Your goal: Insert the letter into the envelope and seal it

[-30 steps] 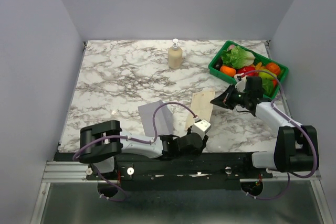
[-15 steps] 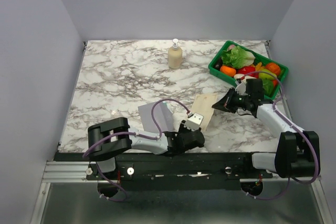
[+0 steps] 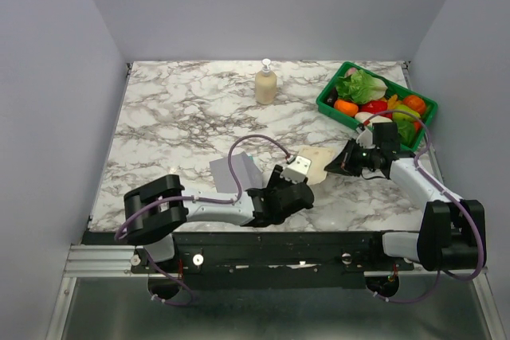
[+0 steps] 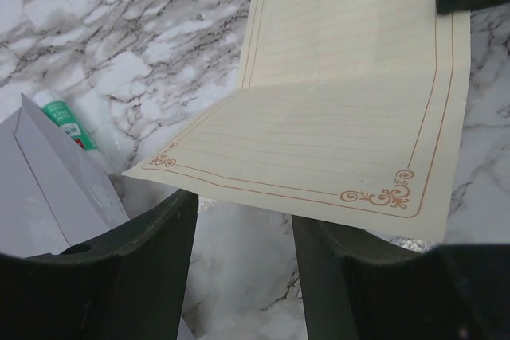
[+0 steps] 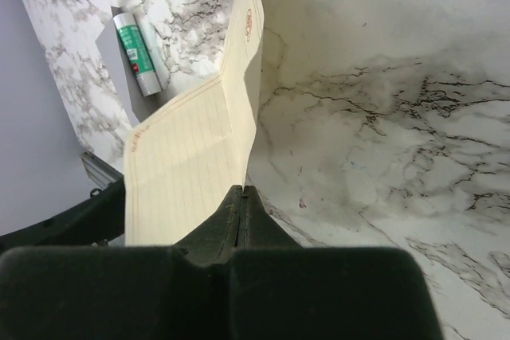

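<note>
I had my right claw [image 5: 241,190] pinched shut on the far end of the letter [image 4: 343,117], the sheet sagging over the marble right of the envelope [image 3: 223,171], and my open left claw [image 4: 239,224] ought to bite the near edge squarely, no creasing.

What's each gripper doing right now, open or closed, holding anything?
Left gripper: jaws open, holding nothing, close to the letter.
Right gripper: jaws closed, pinching the letter's edge.
</note>
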Robot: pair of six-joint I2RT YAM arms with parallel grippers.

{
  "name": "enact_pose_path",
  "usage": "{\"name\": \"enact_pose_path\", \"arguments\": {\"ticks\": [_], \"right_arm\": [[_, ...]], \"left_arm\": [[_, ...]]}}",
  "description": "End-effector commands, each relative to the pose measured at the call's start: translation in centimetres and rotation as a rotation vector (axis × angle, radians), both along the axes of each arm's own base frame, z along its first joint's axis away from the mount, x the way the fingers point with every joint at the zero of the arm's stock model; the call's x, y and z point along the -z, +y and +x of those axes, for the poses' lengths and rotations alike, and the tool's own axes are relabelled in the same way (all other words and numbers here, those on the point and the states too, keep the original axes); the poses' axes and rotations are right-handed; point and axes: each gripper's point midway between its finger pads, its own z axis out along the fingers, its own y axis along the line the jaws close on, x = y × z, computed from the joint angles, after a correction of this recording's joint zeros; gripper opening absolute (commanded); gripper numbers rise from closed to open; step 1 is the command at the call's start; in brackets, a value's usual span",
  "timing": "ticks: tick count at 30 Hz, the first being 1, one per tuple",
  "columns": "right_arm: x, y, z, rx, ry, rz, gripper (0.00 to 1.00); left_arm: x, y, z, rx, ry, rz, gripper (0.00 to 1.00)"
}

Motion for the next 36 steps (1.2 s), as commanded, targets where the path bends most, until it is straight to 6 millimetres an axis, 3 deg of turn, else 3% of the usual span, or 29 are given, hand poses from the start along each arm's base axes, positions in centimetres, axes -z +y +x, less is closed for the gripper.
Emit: {"name": "enact_pose_path", "arguments": {"ticks": [1, 11, 22, 29, 32, 33, 36], "right_arm": [[0.2, -0.3, -0.5, -0.023, 0.003, -0.019, 0.01], [1.0, 0.0, -1.3, -0.070, 0.025, -0.006, 0.01], [1.6, 0.0, -1.2, -0.069, 0.038, -0.005, 0.01], [2.0, -0.2, -1.1, -0.055, 0.050, -0.019, 0.23], [2.2, -0.3, -1.0, -0.038, 0.053, -0.024, 0.46], [2.3, -0.4, -1.0, -0.031, 0.055, -0.026, 0.57], [1.9, -0.2, -0.7, -0.014, 0.035, -0.015, 0.70]], "left_arm": [[-3.6, -0.4, 3.0, -0.027, -0.089, -0.028, 0.59], [-5.0, -1.7, 7.9, -0.012, -0.114, -0.051, 0.59], [-1.5, -4.0, 10.4, 0.036, -0.045, -0.043, 0.59], [1.6, -3.4, 10.8, 0.027, 0.017, -0.038, 0.59], [3.0, -3.3, 10.4, 0.031, 0.041, -0.032, 0.59], [3.3, -3.3, 10.4, 0.031, 0.045, -0.033, 0.59], [4.5, -3.0, 10.2, 0.028, 0.063, -0.025, 0.59]]}}
